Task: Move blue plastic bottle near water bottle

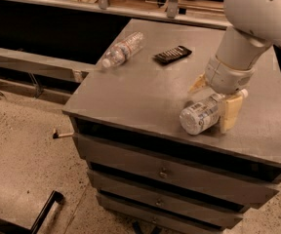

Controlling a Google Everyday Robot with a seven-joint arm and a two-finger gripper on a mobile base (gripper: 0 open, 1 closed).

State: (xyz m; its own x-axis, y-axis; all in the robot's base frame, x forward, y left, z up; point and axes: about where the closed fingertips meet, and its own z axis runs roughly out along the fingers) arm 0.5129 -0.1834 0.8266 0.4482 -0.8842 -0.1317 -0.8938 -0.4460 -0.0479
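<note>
The blue plastic bottle lies on its side near the front right of the grey cabinet top, its bottom end facing the camera. My gripper is down over its far half and open. One tan finger is on the bottle's left and the other on its right. The cap end just shows past the right finger. The water bottle, clear and ribbed with a reddish label band, lies on its side at the far left of the top, well away from the gripper.
A black remote-like object lies on the top between the two bottles, towards the back. The cabinet has drawers below. A dark counter runs along the back left. The floor is speckled.
</note>
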